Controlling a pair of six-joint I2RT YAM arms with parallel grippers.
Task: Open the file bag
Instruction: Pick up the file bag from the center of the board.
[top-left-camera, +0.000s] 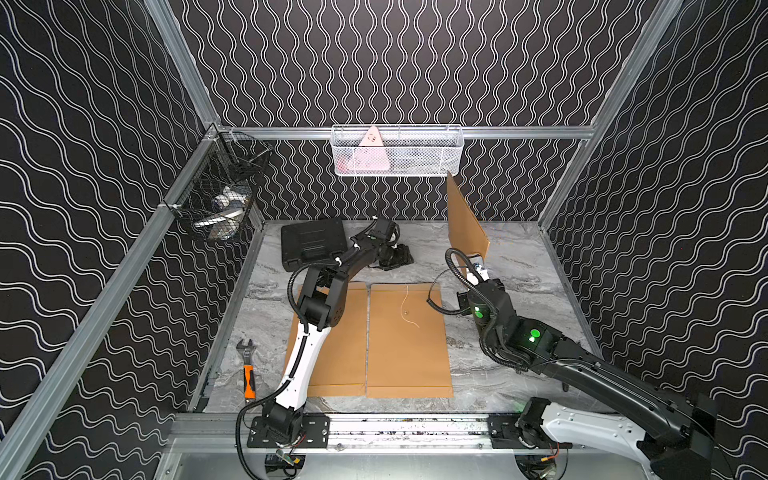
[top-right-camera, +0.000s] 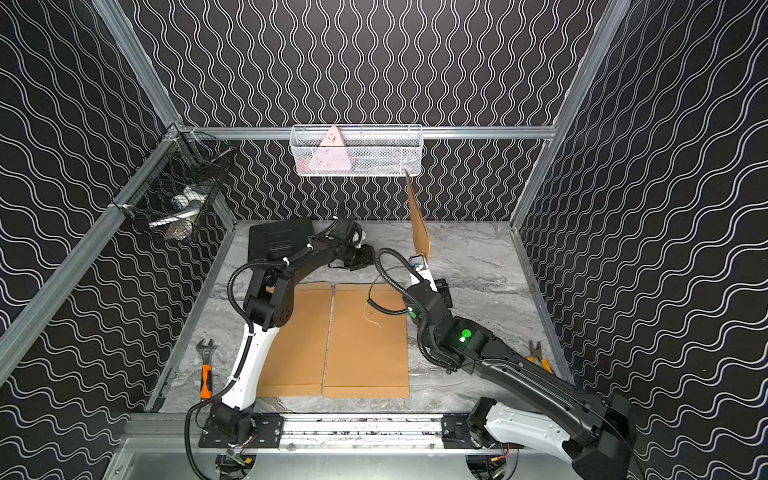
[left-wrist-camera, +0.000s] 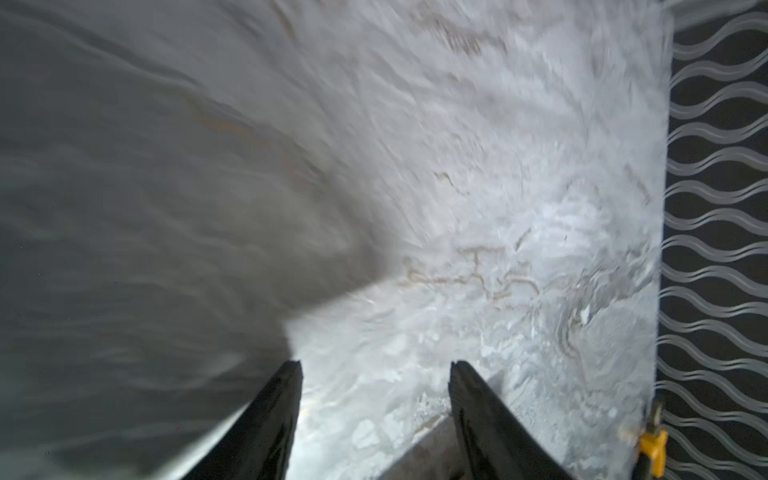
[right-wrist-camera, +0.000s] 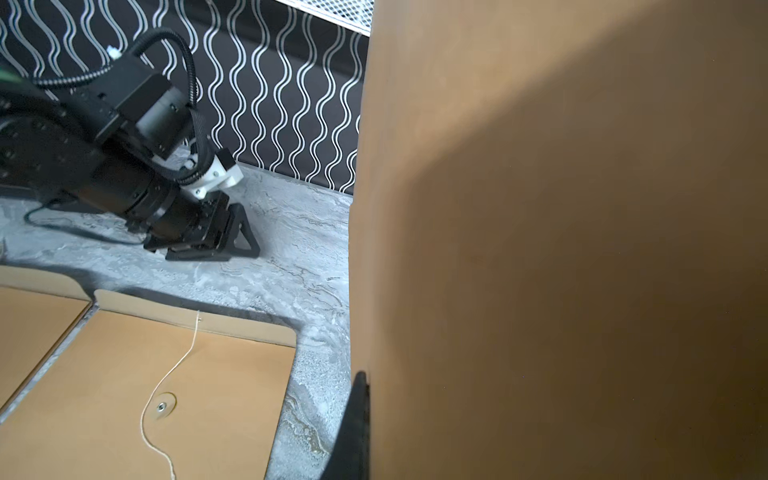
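Above marble table, left gripper gapes low; right gripper pinches file bag upright.

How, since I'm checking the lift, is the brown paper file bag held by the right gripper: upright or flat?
Upright: the brown paper file bag rises on edge from the shut right gripper.

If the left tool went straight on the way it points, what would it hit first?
Probably the marble tabletop; the left tool angles down toward it, jaws apart, with nothing visible between.
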